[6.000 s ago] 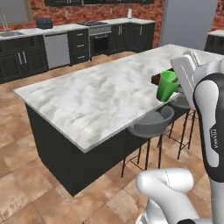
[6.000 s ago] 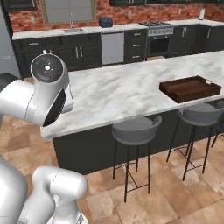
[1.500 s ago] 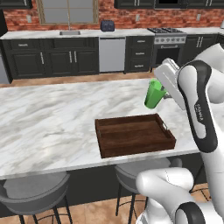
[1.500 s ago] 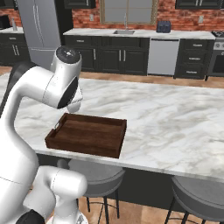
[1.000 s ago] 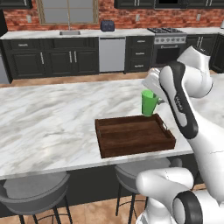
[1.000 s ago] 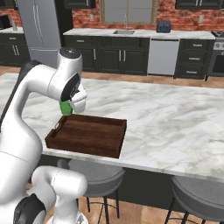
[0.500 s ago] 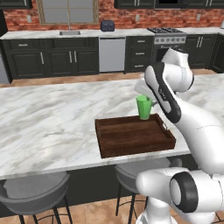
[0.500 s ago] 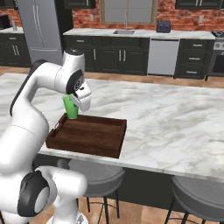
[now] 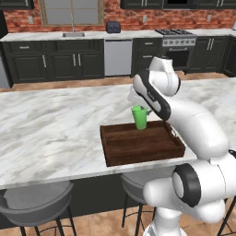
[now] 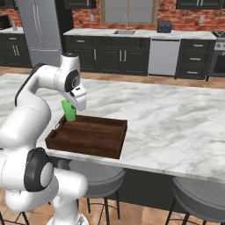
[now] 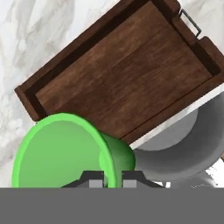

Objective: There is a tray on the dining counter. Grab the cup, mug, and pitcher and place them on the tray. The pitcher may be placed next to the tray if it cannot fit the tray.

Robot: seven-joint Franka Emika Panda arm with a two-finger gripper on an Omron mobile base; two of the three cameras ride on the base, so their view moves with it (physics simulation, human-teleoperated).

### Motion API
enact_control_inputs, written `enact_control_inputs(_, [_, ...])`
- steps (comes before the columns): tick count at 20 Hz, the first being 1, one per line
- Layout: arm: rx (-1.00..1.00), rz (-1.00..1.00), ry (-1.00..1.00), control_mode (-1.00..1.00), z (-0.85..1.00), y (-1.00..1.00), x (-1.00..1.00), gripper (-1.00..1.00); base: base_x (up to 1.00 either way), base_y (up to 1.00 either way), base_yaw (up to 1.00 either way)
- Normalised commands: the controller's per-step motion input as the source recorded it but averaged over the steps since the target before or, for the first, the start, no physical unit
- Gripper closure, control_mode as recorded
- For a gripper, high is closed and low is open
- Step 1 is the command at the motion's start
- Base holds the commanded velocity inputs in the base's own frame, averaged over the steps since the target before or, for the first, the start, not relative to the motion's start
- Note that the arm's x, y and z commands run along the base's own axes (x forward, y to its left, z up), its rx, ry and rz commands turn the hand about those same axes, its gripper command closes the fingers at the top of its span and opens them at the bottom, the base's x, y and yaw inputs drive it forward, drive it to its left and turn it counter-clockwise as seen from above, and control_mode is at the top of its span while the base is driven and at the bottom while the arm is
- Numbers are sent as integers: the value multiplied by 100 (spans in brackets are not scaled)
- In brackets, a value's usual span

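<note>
Left base view: you see the green cup (image 9: 138, 117) upright over the tray's (image 9: 143, 146) near half.
Right base view: tray (image 10: 87, 136) sits near the dining counter's (image 10: 176, 127) front edge.
Hand view: your gripper (image 11: 110, 178) pinches the cup's rim.

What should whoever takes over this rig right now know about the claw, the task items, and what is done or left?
Claw: shut on the rim of the small bright green handleless cup, holding it upright over the front half of the rectangular dark brown wooden tray.
Tray sits near the front edge of the white grey-veined marble dining counter, its floor bare.
Done: cup fetched and brought to the tray.
Left: lower and release the cup inside the tray, then fetch the mug and the pitcher.
</note>
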Motion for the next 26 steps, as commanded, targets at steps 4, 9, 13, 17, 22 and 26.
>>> enact_control_inputs(4, [0, 0, -1, -100, -37, 15, 40, 100, 0, 0, 0])
enact_control_inputs(9, [1, 0, -1, -100, -34, 11, 43, 100, 0, 0, 0])
enact_control_inputs(13, [0, 0, 0, -100, -37, 16, 46, 100, 0, 0, 0])
enact_control_inputs(17, [0, 0, 0, -100, -34, 25, 38, 100, 0, 0, 0])
enact_control_inputs(22, [1, 0, 0, -100, -27, 24, 33, 100, 0, 0, 0])
enact_control_inputs(26, [1, 0, 0, -100, -26, 16, 31, 100, 0, 0, 0])
